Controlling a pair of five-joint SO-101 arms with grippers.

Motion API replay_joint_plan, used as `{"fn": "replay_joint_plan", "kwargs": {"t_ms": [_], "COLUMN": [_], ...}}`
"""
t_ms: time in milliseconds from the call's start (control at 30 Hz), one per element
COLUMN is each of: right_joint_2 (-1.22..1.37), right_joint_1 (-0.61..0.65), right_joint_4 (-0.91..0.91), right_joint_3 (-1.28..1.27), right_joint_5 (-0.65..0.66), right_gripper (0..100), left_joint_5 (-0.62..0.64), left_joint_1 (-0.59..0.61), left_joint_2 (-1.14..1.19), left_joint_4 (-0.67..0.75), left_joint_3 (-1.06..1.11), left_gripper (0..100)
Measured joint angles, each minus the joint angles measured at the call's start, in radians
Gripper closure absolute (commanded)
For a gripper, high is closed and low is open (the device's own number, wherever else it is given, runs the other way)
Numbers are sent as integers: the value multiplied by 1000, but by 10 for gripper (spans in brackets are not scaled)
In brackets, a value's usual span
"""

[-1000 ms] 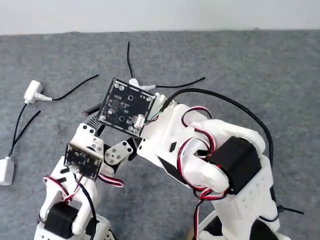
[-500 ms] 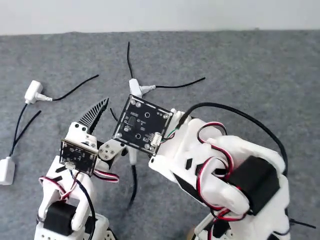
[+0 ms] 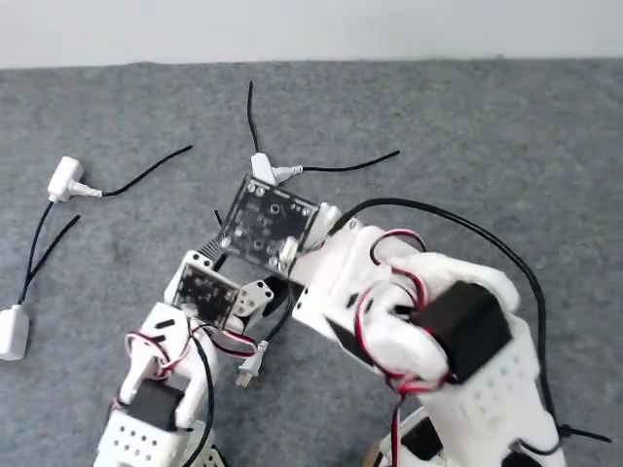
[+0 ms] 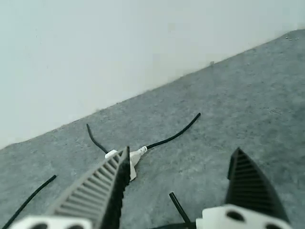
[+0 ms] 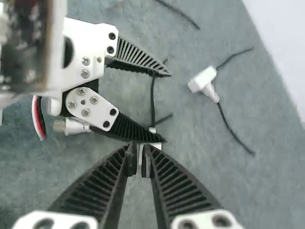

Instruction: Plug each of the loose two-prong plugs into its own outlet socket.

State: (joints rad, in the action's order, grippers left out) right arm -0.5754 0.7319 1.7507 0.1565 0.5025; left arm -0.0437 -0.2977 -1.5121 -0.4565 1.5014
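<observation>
Pinching the light white two-prong plug (image 3: 250, 367) beside the left arm (image 3: 161, 389) by its rigid body, not its limp black cord (image 3: 275, 326), looks your safest hold; left tool (image 4: 181, 151) gapes, right tool (image 5: 139, 147) is shut on nothing.

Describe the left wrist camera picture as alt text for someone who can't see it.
The left gripper is open, its two black ridged fingers spread wide above a grey table. Beyond them a white plug lies on the table, with a black cord trailing away from it toward a pale wall.
</observation>
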Motion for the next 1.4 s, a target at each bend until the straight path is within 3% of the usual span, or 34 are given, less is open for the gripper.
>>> {"fn": "replay_joint_plan", "kwargs": {"t_ms": [133, 200, 433, 1000, 1167, 1400], "right_joint_2": [0, 0, 0, -3, -3, -3], "right_joint_1": [-78, -115, -141, -141, -141, -141], "right_joint_4": [-84, -172, -416, -397, -396, -453], "right_joint_3": [-169, -285, -496, -505, -534, -631], "right_joint_5": [0, 0, -101, -117, -117, -117], "right_gripper": [990, 990, 990, 989, 989, 989], "left_joint_5": [0, 0, 0, 0, -89, -110], "left_joint_1": [0, 0, -26, -34, -20, -5], "left_joint_2": [2, 6, 52, 52, 58, 58], "left_joint_4": [267, 310, 319, 319, 301, 244], "left_joint_3": [180, 187, 189, 189, 189, 173], "left_gripper": [682, 682, 682, 683, 684, 684]}}
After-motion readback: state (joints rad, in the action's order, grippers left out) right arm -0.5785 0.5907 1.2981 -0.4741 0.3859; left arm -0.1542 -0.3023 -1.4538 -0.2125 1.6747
